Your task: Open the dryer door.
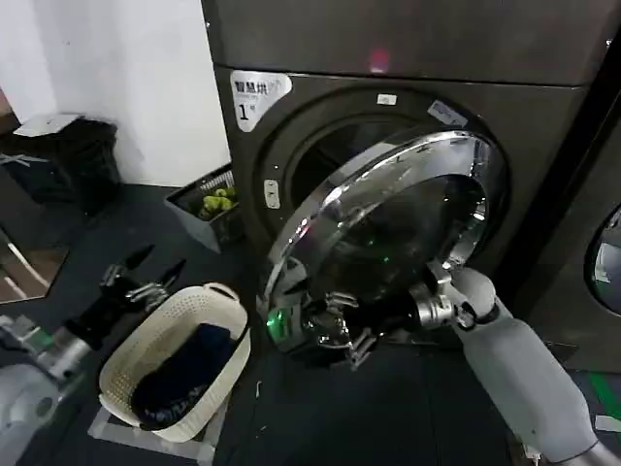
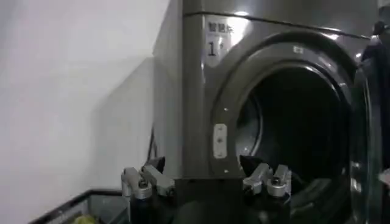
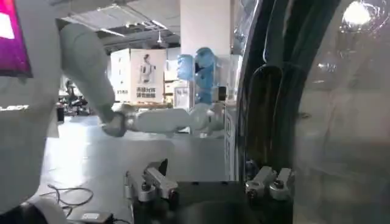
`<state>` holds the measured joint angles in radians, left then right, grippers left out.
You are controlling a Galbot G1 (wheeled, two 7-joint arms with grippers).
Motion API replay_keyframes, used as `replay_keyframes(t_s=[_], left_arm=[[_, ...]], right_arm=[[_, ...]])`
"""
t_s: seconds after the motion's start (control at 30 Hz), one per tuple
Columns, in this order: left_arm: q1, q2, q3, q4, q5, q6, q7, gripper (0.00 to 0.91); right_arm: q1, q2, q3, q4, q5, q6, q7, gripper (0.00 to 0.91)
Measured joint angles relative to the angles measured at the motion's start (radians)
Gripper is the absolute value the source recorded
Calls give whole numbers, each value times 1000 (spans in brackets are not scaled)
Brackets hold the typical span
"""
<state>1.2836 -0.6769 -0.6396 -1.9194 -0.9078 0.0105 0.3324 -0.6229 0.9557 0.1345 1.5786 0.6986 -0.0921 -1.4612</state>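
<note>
Two robot arms are in the scene, and the right one is doing the work. A big dark grey dryer (image 1: pixel 408 126), labelled with a white "1" sticker (image 1: pixel 254 97), fills the upper middle of the head view. Its round dryer door (image 1: pixel 388 223), chrome-rimmed with dark glass, is already swung well out from the opening, hinged on the right side, so the dark drum mouth (image 2: pixel 292 134) is exposed. The opening step looks mostly done; judging from this, what remains is to draw the door a little wider, then let go and pull clear without knocking it back. The right gripper (image 1: pixel 338 335) sits at the door's lower left rim, its arm reaching in from the lower right with the elbow low; its fingers are spread, one on each side of the door's edge in the wrist view, and whether they actually touch the rim is unclear. The left gripper (image 1: pixel 144 280) is moving low on the left, fingers spread and holding nothing, just above a cream laundry basket (image 1: pixel 146 359) holding dark clothes on the floor.
</note>
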Motion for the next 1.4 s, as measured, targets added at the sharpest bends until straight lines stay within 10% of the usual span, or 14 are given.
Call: replay_keyframes(t_s=[1.03,1.4], left_arm=[[-382,6,485,70,-56,32,127,907],[-491,20,604,43,-84,36,152,907]], right_arm=[[-444,102,833,115,51,38,67,907],[-559,195,1150,167,97,38,364,907]])
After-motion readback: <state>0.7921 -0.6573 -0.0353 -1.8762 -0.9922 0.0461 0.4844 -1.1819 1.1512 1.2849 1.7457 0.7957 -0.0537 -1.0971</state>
